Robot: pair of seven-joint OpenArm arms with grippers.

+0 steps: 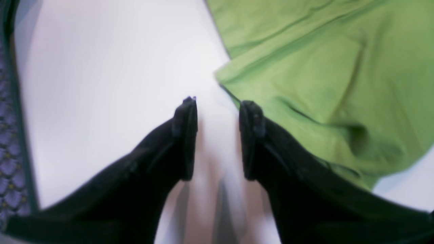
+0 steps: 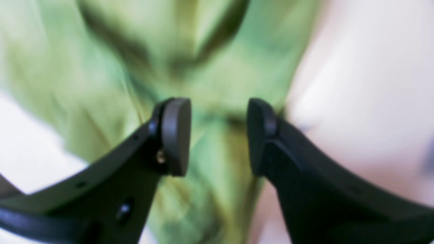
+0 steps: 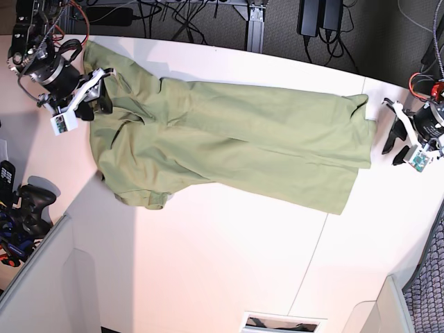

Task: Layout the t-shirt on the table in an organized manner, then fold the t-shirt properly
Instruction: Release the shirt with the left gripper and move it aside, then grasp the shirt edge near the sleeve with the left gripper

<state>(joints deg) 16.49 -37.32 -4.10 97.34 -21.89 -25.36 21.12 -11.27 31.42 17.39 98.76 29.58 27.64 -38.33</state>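
1. Left wrist view: the left gripper (image 1: 217,105) hangs over bare tabletop (image 1: 112,84) with its fingers (image 1: 185,135) parted and nothing between them. The t-shirt (image 1: 322,84) lies just beside the right-hand finger, its edge close to the fingertip but not caught in it. The picture is smeared, so I cannot tell whether cloth and finger touch.

2. Right wrist view: the right gripper (image 2: 218,135) is directly above the t-shirt (image 2: 210,67), fingers (image 2: 176,135) well apart and gripping nothing. The green cloth fills the gap behind them, heavily blurred, so folds cannot be read.

3. Base view: the t-shirt (image 3: 229,139) is stretched lengthwise across the tabletop (image 3: 222,263), one end by the right gripper (image 3: 90,94), the other just short of the left gripper (image 3: 399,142). Having an arm at each end suits pulling the cloth taut, and with both grips empty, I judge the spreading step still unfinished. Wrinkles near the sleeves suggest some smoothing before folding.
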